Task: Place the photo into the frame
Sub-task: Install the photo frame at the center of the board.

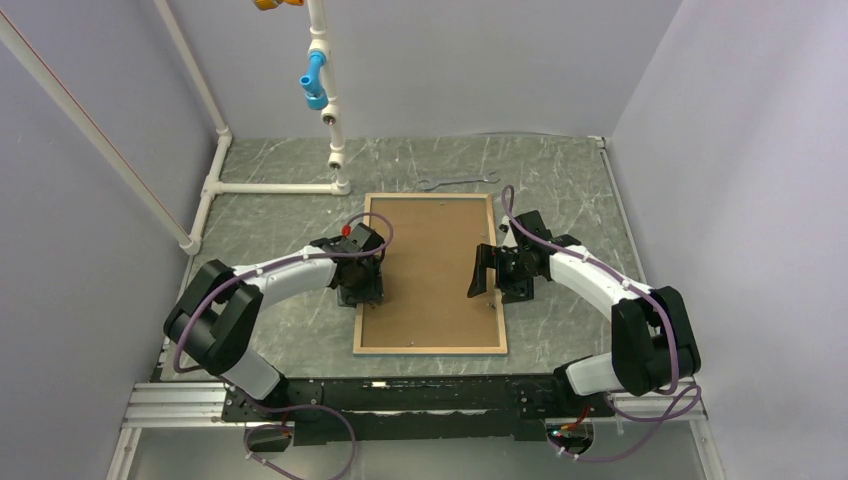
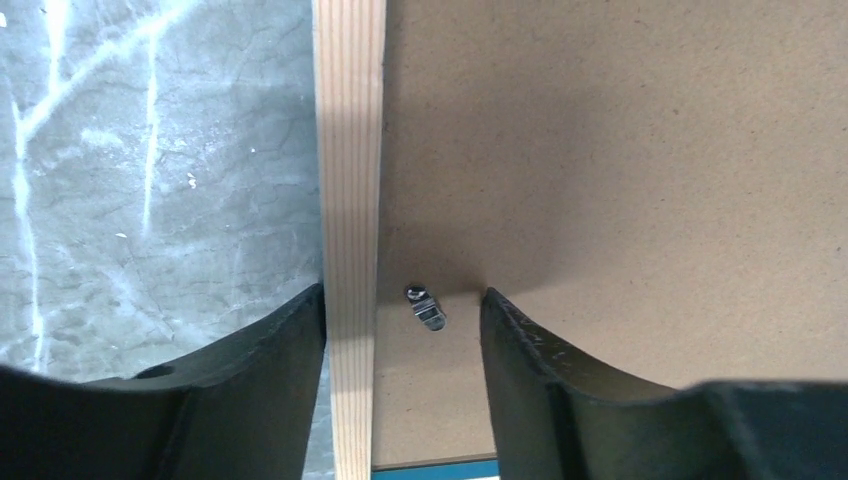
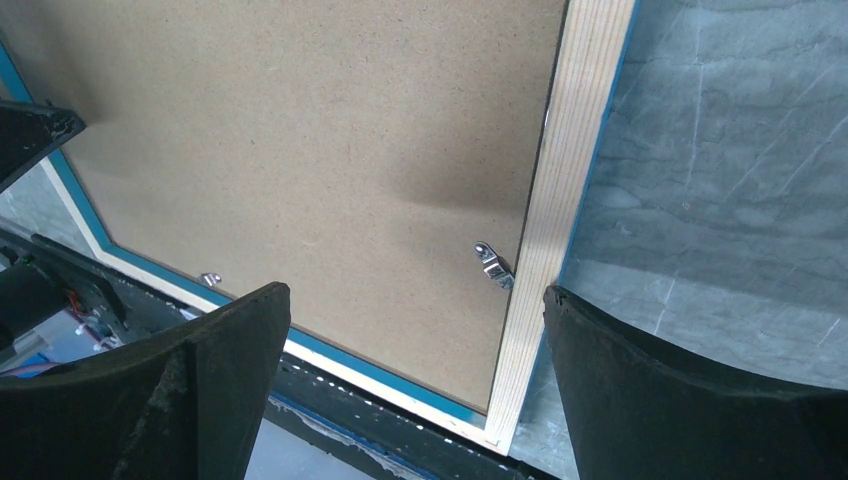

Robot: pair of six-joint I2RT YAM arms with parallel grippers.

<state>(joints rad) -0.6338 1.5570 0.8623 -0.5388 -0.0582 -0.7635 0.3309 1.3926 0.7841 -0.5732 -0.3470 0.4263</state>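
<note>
straddling the frame (image 2: 350, 150), left fingers (image 2: 255, 385) half-open, right fingers (image 3: 195, 395) wide.

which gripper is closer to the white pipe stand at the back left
Left. The left gripper is over the frame's left rail, just in front of the white pipe stand; the right gripper is over the frame's right rail, farther across.
</note>
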